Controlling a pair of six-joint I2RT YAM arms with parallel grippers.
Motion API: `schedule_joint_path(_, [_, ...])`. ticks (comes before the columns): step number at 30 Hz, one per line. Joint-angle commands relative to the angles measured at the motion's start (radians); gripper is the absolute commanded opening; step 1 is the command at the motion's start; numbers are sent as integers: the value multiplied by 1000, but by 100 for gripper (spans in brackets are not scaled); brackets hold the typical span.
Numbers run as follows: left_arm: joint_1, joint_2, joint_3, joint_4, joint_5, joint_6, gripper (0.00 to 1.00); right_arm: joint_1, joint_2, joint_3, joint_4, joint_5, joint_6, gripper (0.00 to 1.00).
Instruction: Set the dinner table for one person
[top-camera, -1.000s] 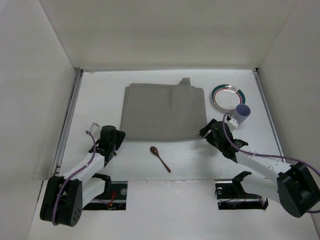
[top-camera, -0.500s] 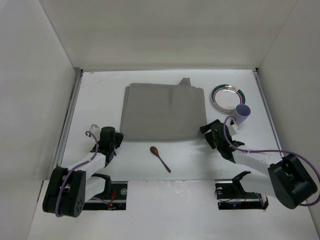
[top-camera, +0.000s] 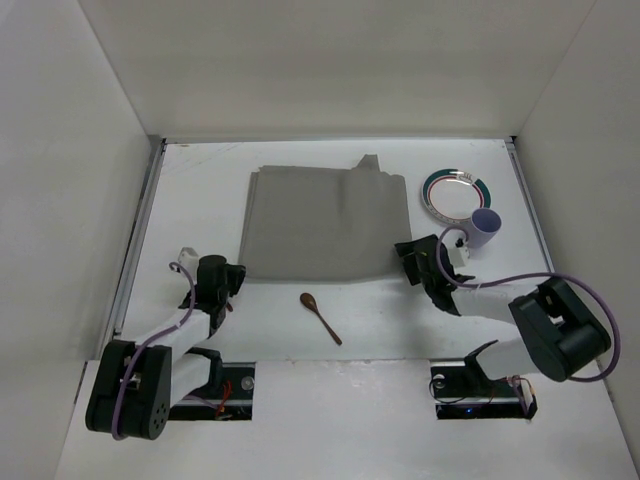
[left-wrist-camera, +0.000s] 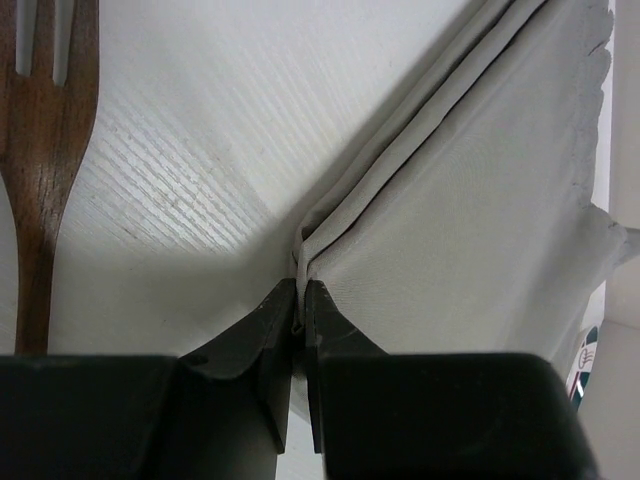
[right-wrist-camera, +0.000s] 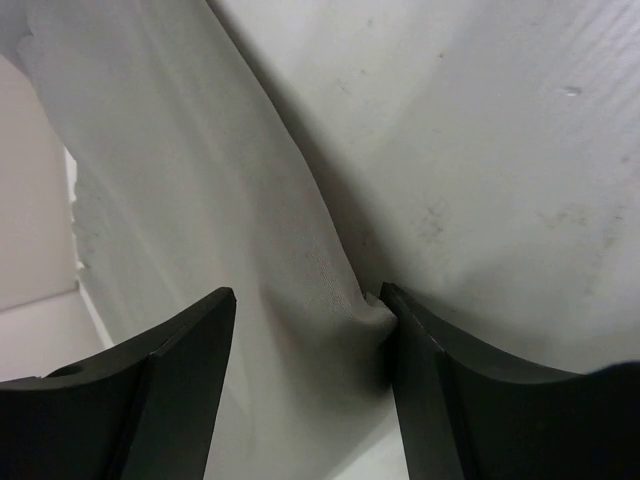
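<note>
A grey cloth placemat lies flat on the white dinner table. My left gripper sits at the mat's near-left corner. In the left wrist view that gripper is shut on the folded edge of the placemat. My right gripper is at the near-right corner. In the right wrist view it stands open astride the placemat. The cloth bunches against the right finger.
A brown wooden spoon lies in front of the mat, between the arms. A green-rimmed plate and a lilac cup stand at the right. A wooden fork lies left of the left gripper. White walls enclose the table.
My left gripper has closed on the mat's near-left corner. My right gripper has slid left onto the near-right corner and its jaws have narrowed a little.
</note>
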Motion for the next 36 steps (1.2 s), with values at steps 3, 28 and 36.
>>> schedule_joint_path(3, [31, -27, -22, -4, 7, 25, 5, 50, 59, -56, -21, -4, 78, 61])
schedule_joint_path(28, [95, -214, -68, -104, 25, 58, 4, 462, -171, -81, -579, 182, 357, 72])
schedule_joint_path(36, [81, -231, -78, -105, 25, 56, 4, 538, -294, -59, -771, 208, 434, 79])
